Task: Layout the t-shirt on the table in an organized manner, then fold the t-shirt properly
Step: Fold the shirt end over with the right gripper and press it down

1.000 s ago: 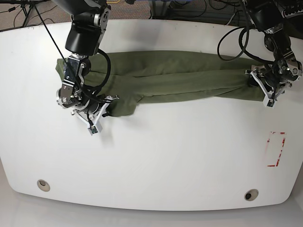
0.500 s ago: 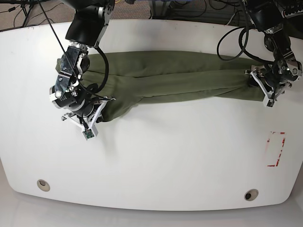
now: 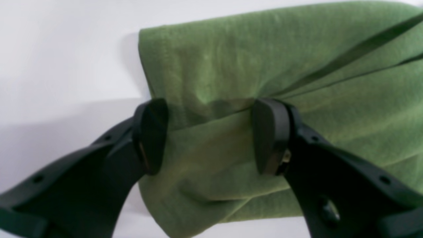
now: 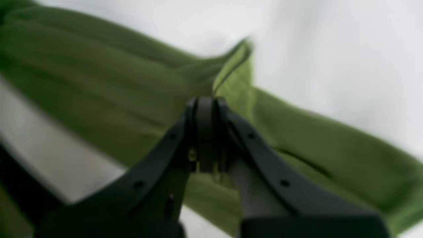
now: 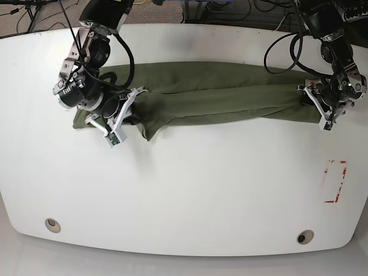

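Observation:
The olive-green t-shirt point(image 5: 218, 98) lies as a long bunched band across the far half of the white table point(image 5: 184, 184). At the view's left, my right gripper point(image 5: 136, 108) is shut on a fold of the shirt. The right wrist view shows the cloth point(image 4: 82, 76) pinched at the closed tips point(image 4: 205, 102), with an edge standing up. At the view's right, my left gripper point(image 5: 314, 107) stands at the shirt's other end. There its fingers point(image 3: 150, 135) are spread apart astride the folded fabric point(image 3: 264, 59), so my left gripper point(image 3: 210, 132) is open.
A red-and-white tape rectangle point(image 5: 335, 181) marks the table near its right edge. Two round grommet holes point(image 5: 52, 225) point(image 5: 305, 237) sit along the front edge. Cables and floor lie beyond the far edge.
My right gripper has risen with the shirt's fold in its grip, lifting that fold higher. The left arm has stayed put.

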